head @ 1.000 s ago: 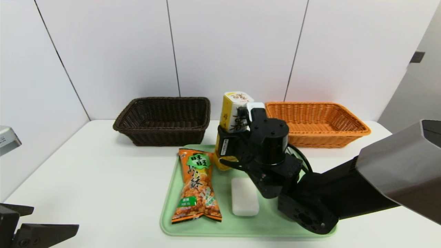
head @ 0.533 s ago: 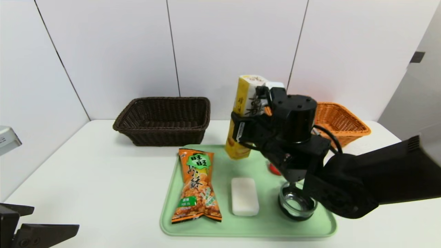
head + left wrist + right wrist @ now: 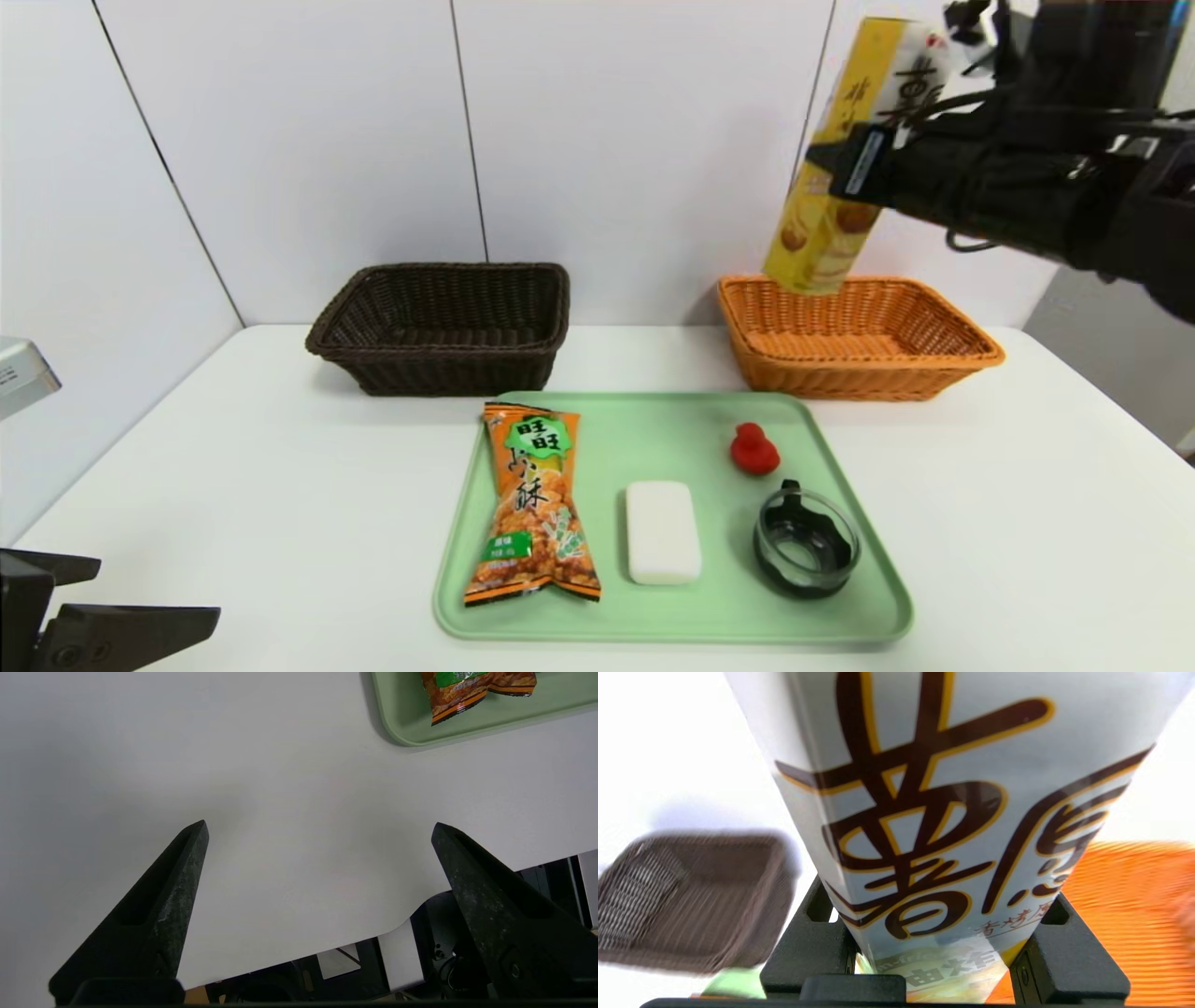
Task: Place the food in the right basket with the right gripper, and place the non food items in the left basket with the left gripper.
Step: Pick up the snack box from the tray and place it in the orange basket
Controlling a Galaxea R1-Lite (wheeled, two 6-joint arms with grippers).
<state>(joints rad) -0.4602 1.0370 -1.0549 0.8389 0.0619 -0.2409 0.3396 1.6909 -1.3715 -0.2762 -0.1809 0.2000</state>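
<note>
My right gripper [image 3: 873,154] is shut on a tall yellow and white snack box [image 3: 845,168], held high and tilted above the orange basket [image 3: 971,350]. In the right wrist view the box [image 3: 943,812] fills the space between the black fingers [image 3: 1069,952]. On the green tray [image 3: 653,429] lie an orange snack bag [image 3: 537,504], a white bar [image 3: 662,532], a small red piece [image 3: 753,449] and a dark glass dish [image 3: 806,551]. The dark brown basket [image 3: 443,327] stands at the back left. My left gripper [image 3: 320,828] hangs open over bare table at the near left edge.
The white table [image 3: 233,467] ends at white wall panels behind the baskets. The tray's corner [image 3: 402,732] with the snack bag's end [image 3: 476,690] shows in the left wrist view. The table's near edge and the robot's base lie under the left gripper.
My right arm has lifted the snack box off the tray and carried it up and right, to above the orange basket. That uncovered the red piece and the glass dish. The left arm has not moved.
</note>
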